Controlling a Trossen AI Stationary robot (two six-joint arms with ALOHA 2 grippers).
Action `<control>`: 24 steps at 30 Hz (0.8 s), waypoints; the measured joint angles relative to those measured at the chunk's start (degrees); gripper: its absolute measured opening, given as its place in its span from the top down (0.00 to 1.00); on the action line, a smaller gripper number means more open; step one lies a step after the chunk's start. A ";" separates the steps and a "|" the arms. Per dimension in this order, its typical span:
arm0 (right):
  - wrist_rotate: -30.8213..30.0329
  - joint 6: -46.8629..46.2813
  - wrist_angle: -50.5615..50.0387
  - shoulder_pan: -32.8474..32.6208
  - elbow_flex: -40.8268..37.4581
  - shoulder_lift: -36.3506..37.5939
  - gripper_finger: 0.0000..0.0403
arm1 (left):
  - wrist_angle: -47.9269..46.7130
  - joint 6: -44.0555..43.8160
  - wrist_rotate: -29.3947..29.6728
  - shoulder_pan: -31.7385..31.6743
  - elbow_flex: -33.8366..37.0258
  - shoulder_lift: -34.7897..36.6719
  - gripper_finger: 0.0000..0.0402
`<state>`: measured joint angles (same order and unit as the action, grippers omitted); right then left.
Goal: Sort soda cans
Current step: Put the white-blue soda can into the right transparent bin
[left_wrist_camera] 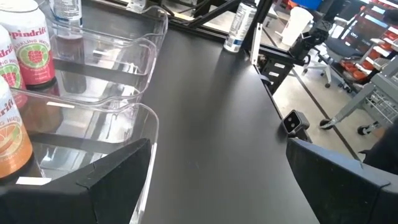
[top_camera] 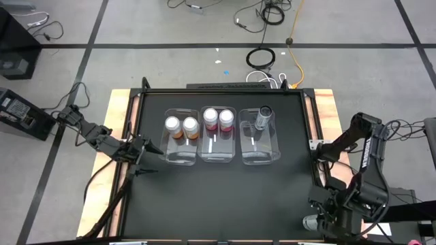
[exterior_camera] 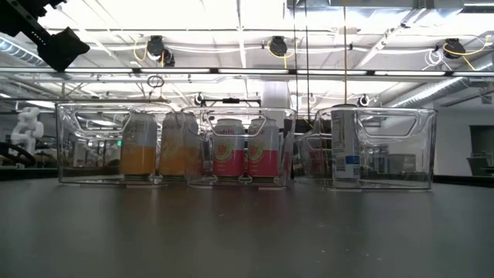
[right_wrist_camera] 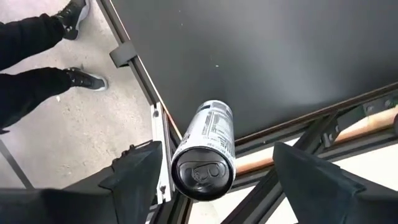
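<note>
While your left hand (top_camera: 144,158) hangs with its fingers spread and nothing in them beside the left bin (top_camera: 181,154), that bin holds two orange cans (top_camera: 181,127) standing upright. In the middle bin (top_camera: 218,151) you have two pink cans (top_camera: 218,120), also upright. One silver can (top_camera: 263,116) stands in the right bin (top_camera: 260,152). At the counter's (top_camera: 225,204) near right corner, your right hand (right_wrist_camera: 211,163) grasps the sixth can (right_wrist_camera: 207,149), black top toward the wrist camera, held past the counter's edge.
</note>
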<state>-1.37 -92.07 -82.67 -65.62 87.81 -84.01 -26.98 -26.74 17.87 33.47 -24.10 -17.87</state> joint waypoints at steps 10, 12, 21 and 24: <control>0.00 -7.22 -2.12 -6.37 0.00 0.00 0.06 | 0.20 -0.04 0.07 0.00 0.00 0.00 0.04; -0.02 -8.64 -2.04 -7.21 0.00 0.00 0.02 | 0.96 -0.04 0.20 0.01 0.00 0.00 0.04; -0.96 -13.32 -0.97 -9.52 0.02 -0.10 0.03 | 1.51 -1.51 1.76 0.01 0.00 0.00 0.05; -2.05 -12.04 -0.97 -10.40 0.04 -1.00 0.03 | 1.66 -1.51 2.42 -0.02 0.00 -0.09 0.04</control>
<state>-3.42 -104.11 -83.64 -76.02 87.85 -85.01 -25.32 -28.25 20.29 33.45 -24.10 -17.96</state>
